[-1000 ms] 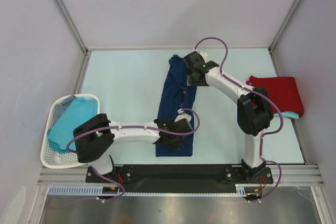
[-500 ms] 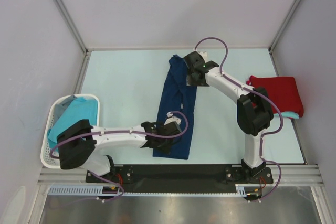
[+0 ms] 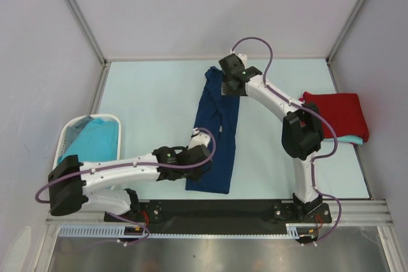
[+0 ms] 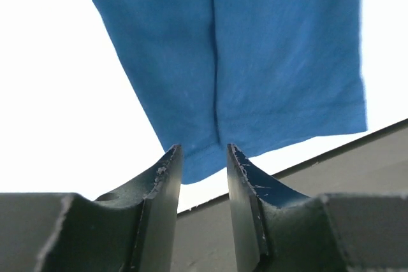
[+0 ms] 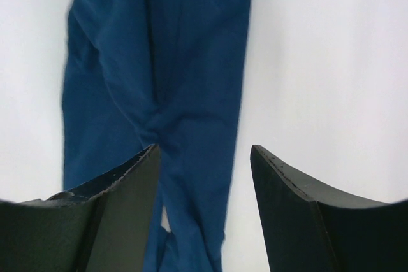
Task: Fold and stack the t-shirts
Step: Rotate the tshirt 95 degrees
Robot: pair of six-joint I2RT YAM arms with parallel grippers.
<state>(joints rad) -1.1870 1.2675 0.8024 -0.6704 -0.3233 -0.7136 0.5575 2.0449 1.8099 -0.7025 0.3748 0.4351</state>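
Observation:
A navy blue t-shirt lies folded into a long strip down the middle of the table. My left gripper is low at the strip's near left corner; in the left wrist view its jaws stand apart, open, with the cloth's edge just beyond the tips and nothing between them. My right gripper hovers over the strip's far end, open wide above the cloth, holding nothing. A folded red t-shirt rests on a turquoise one at the right.
A white perforated basket stands at the near left with turquoise t-shirts inside. The black base rail runs along the near edge. Grey walls close off the back and both sides.
My left arm has stretched out and its gripper moved slightly leftward, still over the shirt's lower left edge. The right gripper edged slightly up and left at the far end.

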